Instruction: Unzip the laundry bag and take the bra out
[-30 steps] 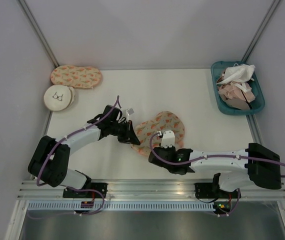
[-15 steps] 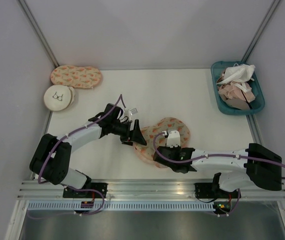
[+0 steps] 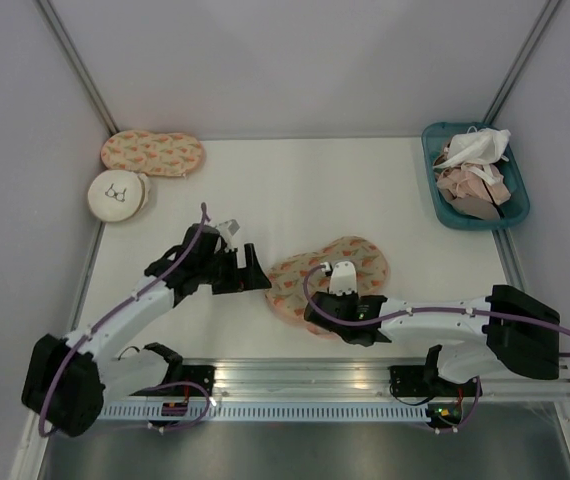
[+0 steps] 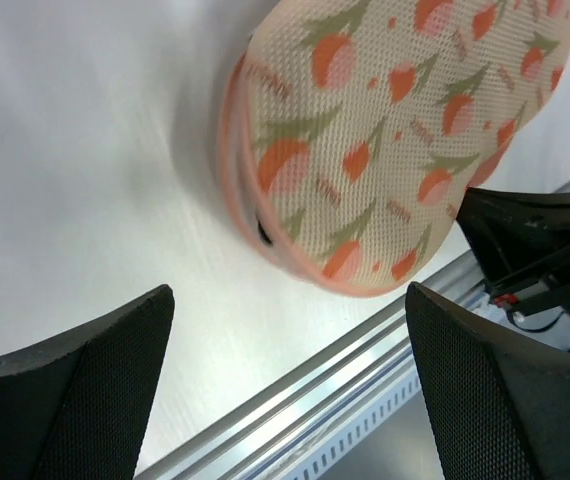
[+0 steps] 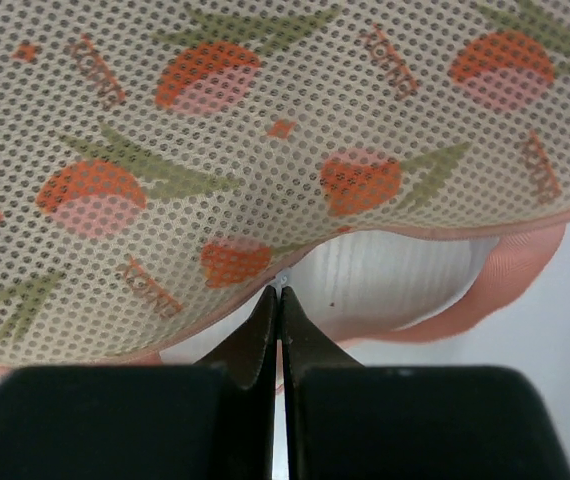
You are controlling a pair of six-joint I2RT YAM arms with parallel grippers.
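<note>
White desk: laundry bag mid-front, apparently still zipped, bra unseen. Right pincer clamped on bag's waist seam, maybe the zip, too small to tell. Left pincer apart, just left of bag.

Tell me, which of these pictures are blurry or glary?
Top view: evenly lit, sharp, soft shadows. Left wrist view: white table smeared with streaky glare; cream mesh laundry bag with orange print reasonably crisp. Right wrist view: mesh weave sharp, the black right pincer a featureless silhouette.
</note>
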